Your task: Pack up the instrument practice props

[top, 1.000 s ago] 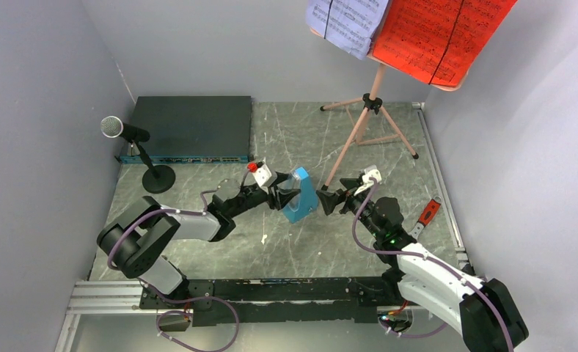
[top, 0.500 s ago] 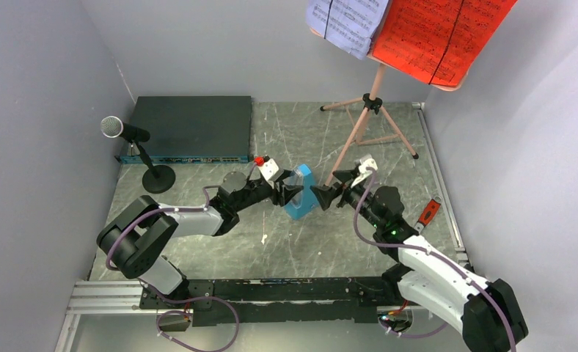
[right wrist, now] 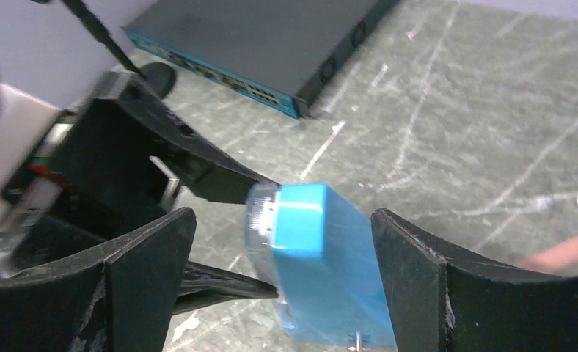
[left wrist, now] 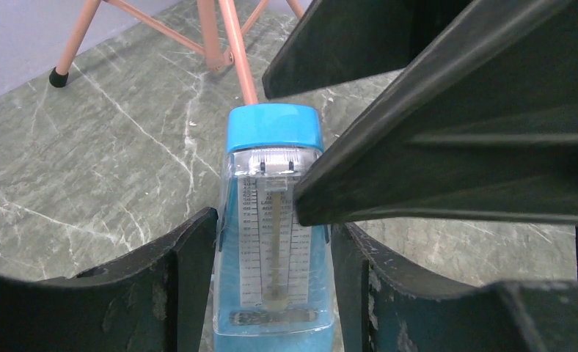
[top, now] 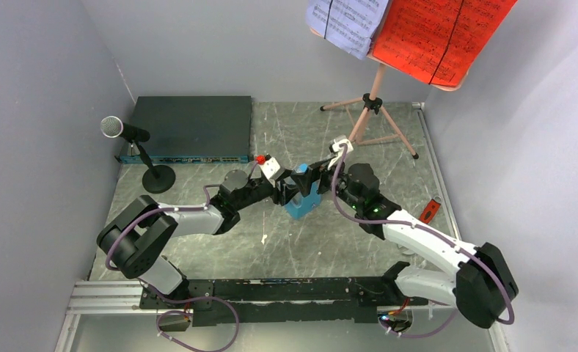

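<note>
The blue pyramid metronome stands at the table's middle. My left gripper is shut on its lower sides; in the left wrist view the fingers press against the clear-fronted body. My right gripper is open and straddles the metronome's top from the right, with a gap on each side in the right wrist view. The microphone stands at the left. The pink music stand at the back holds a red sheet and a lavender sheet.
A flat black electronics box lies at the back left, behind the microphone's round base. A red-handled tool lies near the right rail. Grey walls close the left, back and right sides. The tripod's legs spread just behind the metronome.
My right gripper has swung left and toward the back, from beside the metronome to over its top, staying open. My left gripper has kept its hold and shifted the metronome slightly back.
</note>
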Motion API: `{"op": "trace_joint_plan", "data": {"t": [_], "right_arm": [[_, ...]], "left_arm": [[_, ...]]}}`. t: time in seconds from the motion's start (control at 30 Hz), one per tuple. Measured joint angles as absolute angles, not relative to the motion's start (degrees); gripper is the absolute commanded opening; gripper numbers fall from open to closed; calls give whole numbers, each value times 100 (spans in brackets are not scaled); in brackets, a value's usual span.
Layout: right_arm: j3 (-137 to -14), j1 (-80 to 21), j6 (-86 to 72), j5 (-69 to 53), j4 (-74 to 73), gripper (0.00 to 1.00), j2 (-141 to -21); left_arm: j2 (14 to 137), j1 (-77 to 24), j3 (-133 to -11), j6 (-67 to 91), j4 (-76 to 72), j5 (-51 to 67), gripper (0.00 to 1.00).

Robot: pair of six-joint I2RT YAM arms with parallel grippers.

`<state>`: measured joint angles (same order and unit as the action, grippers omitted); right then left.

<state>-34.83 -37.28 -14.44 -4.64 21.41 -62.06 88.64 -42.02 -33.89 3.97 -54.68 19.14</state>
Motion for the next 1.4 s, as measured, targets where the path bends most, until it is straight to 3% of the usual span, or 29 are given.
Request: {"op": "trace_joint_plan", "data": {"t": [0.2, 0.4, 0.57, 0.67, 0.83, 1.03, 1.17, 1.3, 1.4], "right_arm": [[-3496, -3752, -1636, -10, 1997, 82, -6748], [-3621, -3767, -1765, -67, 2043, 63, -6934], [-3638, -3793, -1691, -130, 2038, 48, -6941], [-3638, -3791, -1632, -156, 2036, 45, -6932], [-3638, -3791, -1603, -183, 2014, 45, -6914], [-3704, -3789, -1608, -207, 1883, 76, -6906], [-3776, -3806, -1678, -246, 1737, 89, -6947], [-3854, -3955, -1680, -185, 1627, 89, -7109], [-3920, -4077, -1680, -43, 1664, 79, -7299]], "left_arm": [[8864, -4202, -3389, 403, -5465, 1916, 59], [8862, -4204, -3389, 412, -5463, 1914, 59], [8823, -4204, -3389, 421, -5382, 1876, 65], [8766, -4204, -3380, 429, -5085, 1850, 73], [8722, -4204, -3256, 548, -4571, 1782, 82], [8211, -4209, -3092, 915, -4034, 1439, 85], [7498, -4209, -3070, 1201, -3374, 873, 85], [6742, -4209, -3065, 1492, -2504, 185, 86], [6283, -4209, -2936, 1629, -2088, -207, 88]]}}
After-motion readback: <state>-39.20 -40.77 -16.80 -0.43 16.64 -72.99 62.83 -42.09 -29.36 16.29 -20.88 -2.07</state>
